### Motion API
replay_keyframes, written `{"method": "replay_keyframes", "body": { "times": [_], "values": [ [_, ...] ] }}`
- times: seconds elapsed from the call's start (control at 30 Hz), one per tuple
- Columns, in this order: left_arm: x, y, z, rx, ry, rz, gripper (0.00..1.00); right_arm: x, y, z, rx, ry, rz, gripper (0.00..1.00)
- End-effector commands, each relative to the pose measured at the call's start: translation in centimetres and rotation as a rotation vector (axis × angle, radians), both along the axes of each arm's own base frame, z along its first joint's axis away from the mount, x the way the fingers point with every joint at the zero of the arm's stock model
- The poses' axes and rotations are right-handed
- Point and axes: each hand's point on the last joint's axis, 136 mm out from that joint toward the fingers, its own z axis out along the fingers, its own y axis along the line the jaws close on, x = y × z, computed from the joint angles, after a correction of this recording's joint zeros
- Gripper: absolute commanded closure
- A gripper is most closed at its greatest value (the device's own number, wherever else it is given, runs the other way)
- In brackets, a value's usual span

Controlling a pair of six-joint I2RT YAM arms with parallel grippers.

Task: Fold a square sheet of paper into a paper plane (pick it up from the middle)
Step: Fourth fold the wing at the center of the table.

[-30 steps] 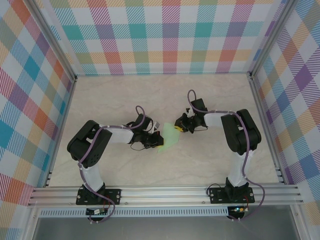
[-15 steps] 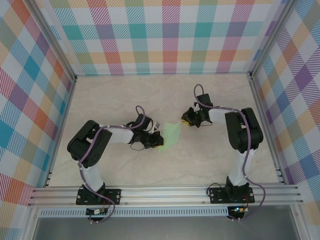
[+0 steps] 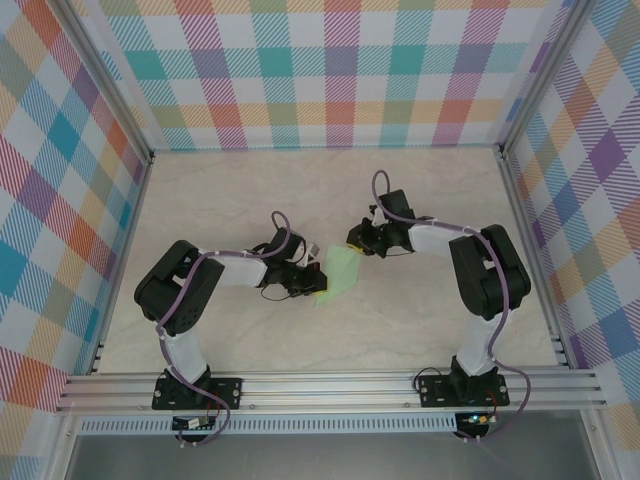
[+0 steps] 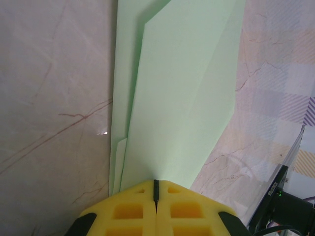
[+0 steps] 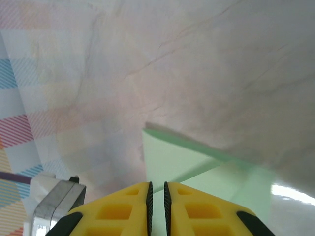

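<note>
top view: the paper (image 3: 341, 272), part folded, lies on the desk (image 3: 250, 190) between the two arms. the left tool (image 3: 317, 281) sits at its left edge, with the arm bent at the elbow, reaching right and low to the desk. the right tool (image 3: 358, 241) is at the paper's far corner, its forearm reaching left from a raised elbow. risk: two tools on one thin sheet; any opposed pull is likely to tear it or skew the creases.

left wrist view: the left tool is fully closed, pinching the near end of the paper. stacked layers with offset edges run away from it. risk: the pinch may miss a layer, letting the lower ones slide out of line.

right wrist view: the right tool is nearly closed, with a thin slit between the pads and nothing visible in it. a folded corner lies just beyond and beneath. contact with the paper cannot be told. risk: a low pass could snag and crumple that corner.
</note>
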Motion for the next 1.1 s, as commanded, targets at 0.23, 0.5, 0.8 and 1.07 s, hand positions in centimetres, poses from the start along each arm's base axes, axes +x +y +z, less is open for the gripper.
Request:
{"method": "replay_keyframes", "body": {
  "times": [0.23, 0.5, 0.8, 1.07],
  "values": [
    [-3.8, 3.1, -5.4, 0.186, 0.162, -0.014, 0.97, 0.2, -1.2, -4.4, -0.083, 0.048, -0.031, 0.84],
    [-4.0, 3.2, -5.5, 0.187, 0.163, -0.016, 0.97, 2.0, -3.5, -4.9, -0.091, 0.054, -0.088, 0.84],
    [-4.0, 2.9, -5.3, 0.176, 0.166, -0.022, 0.97, 2.5, -2.7, -1.1, 0.006, -0.008, -0.058, 0.82],
    [-3.9, 2.8, -5.1, 0.170, 0.162, -0.022, 0.97, -0.8, -0.7, 0.1, 0.012, -0.033, 0.000, 0.81]
  ]
}}
